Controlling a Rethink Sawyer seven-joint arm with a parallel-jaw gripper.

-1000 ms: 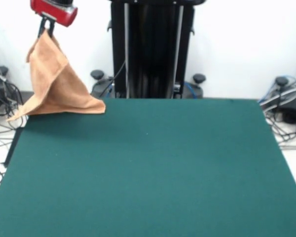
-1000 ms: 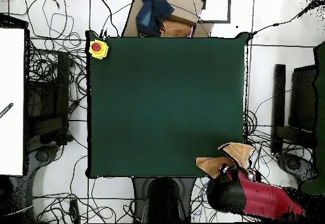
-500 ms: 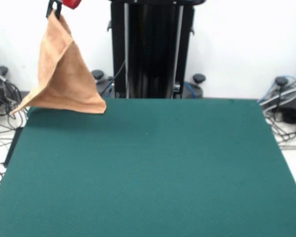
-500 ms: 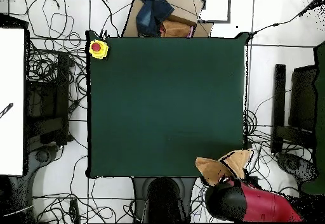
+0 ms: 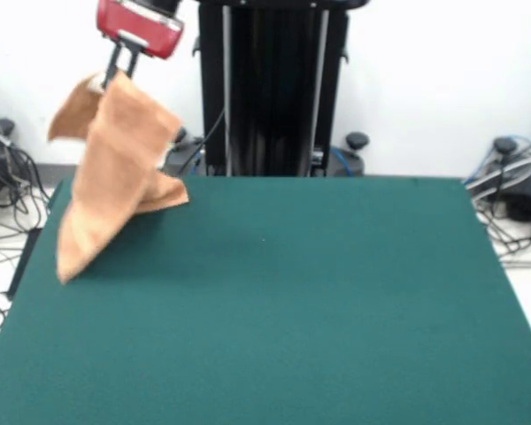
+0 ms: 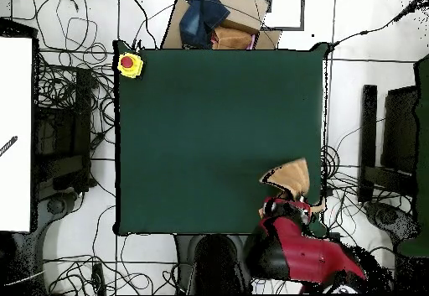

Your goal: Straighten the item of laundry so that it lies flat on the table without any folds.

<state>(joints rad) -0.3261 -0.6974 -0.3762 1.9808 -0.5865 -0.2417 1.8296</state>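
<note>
The item of laundry (image 5: 115,168), a light orange-tan towel, hangs bunched and folded from my gripper (image 5: 115,73) at the far left of the front view. Its lower end swings over the dark green table (image 5: 292,292), with one corner trailing on the table's far left edge. My gripper is shut on the towel's top. From overhead the towel (image 6: 289,177) shows as a small tan patch over the table (image 6: 209,133) near the bottom right corner, just ahead of the red arm (image 6: 293,251).
A yellow box with a red button (image 6: 129,64) sits at the table's top left corner in the overhead view. Boxes and cloth (image 6: 219,20) lie beyond the top edge. Cables cover the floor on both sides, and a black column (image 5: 270,88) stands behind the table.
My gripper has moved inward over the table, carrying the towel. The towel has swung from a spread triangle at the table's edge into a narrower hanging bundle.
</note>
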